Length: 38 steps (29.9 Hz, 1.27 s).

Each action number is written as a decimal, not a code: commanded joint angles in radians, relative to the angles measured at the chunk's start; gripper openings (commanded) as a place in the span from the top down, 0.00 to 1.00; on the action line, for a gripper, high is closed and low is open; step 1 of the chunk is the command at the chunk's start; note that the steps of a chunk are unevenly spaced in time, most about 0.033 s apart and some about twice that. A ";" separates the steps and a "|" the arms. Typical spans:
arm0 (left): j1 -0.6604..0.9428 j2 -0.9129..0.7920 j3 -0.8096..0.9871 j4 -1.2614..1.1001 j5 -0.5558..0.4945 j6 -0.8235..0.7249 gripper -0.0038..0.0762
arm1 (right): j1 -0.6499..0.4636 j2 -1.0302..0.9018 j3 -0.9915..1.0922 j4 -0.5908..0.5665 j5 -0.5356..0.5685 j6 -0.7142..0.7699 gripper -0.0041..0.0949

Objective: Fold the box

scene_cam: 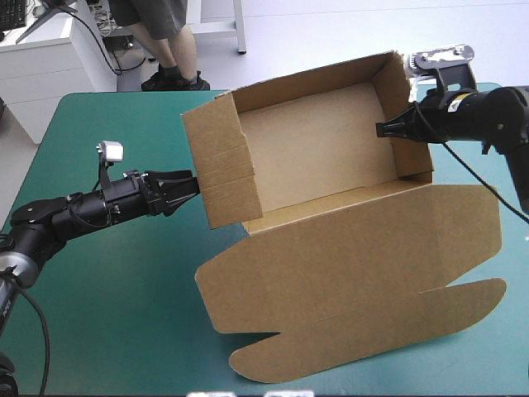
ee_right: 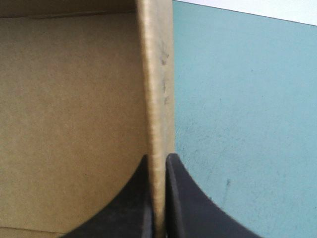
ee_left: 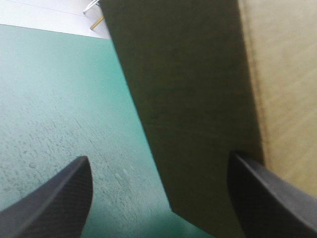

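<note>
The brown box (scene_cam: 318,149) stands as an open tray with its walls raised, and its lid (scene_cam: 347,265) lies flat toward the table's front edge. My left gripper (scene_cam: 192,185) is open at the tray's left wall. In the left wrist view that wall (ee_left: 188,99) stands outside the spread fingers of the left gripper (ee_left: 158,198), behind the right-hand finger. My right gripper (scene_cam: 387,130) is shut on the top edge of the right wall. In the right wrist view the wall (ee_right: 158,74) runs straight into the right gripper (ee_right: 158,198).
Bare teal-green cover (scene_cam: 107,281) lies left of the box and under my left arm. The lid's rounded flaps (scene_cam: 364,343) reach close to the table's front edge. A strip of cover (ee_right: 247,124) shows beyond the right wall.
</note>
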 commanded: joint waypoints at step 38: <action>-0.320 -0.092 -0.427 0.633 -0.372 -0.718 0.33 | 0.201 -0.002 -0.029 -0.201 -0.209 0.262 0.97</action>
